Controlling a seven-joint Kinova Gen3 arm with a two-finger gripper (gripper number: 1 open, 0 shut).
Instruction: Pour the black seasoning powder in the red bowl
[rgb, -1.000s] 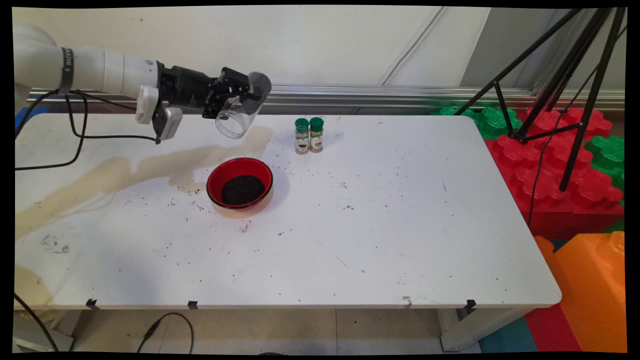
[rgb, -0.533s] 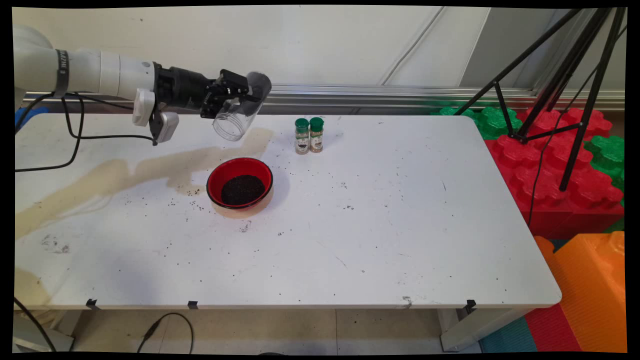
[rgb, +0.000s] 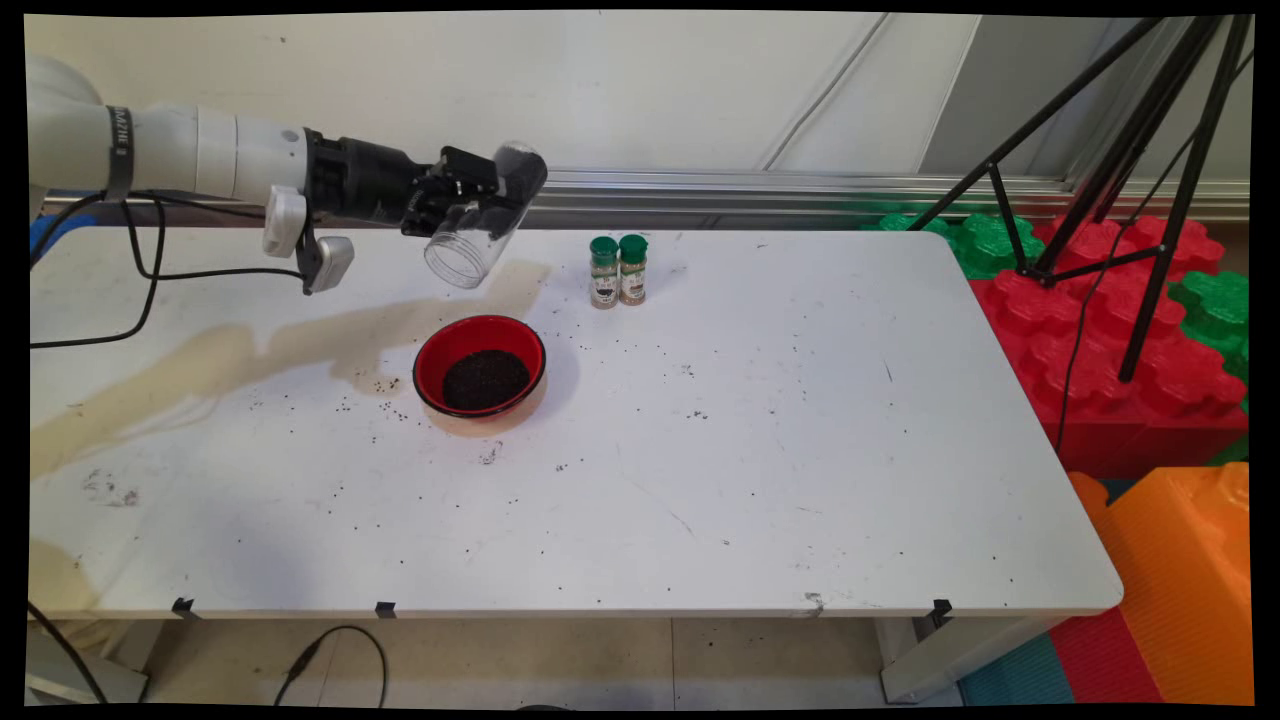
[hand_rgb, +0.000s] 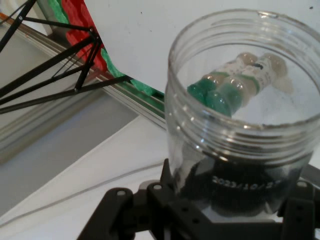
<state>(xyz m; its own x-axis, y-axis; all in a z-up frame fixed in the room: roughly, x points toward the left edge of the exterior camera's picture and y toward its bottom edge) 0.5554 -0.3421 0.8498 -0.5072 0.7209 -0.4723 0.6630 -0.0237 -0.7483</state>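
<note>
My gripper (rgb: 480, 200) is shut on a clear plastic jar (rgb: 482, 222), held in the air over the table's far left part. The jar is tilted, its open mouth pointing down and to the left, and it still holds dark grains in its closed end. In the hand view the jar (hand_rgb: 242, 120) fills the right side, clamped in the black linkage. Below and in front of the jar stands a red bowl (rgb: 480, 365) holding dark grains. Two green-capped spice bottles (rgb: 618, 270) stand side by side to the right, also seen through the jar wall as spice bottles (hand_rgb: 235, 82).
Dark grains lie scattered on the white table (rgb: 750, 450) around the bowl. The arm's tan shadow (rgb: 250, 345) runs across its left part. A black tripod (rgb: 1120, 180) and red, green and orange foam blocks (rgb: 1130, 330) stand off the table's right end.
The hand has turned a little about its axis, and the jar's mouth has dipped slightly lower. The bowl and bottles have not moved.
</note>
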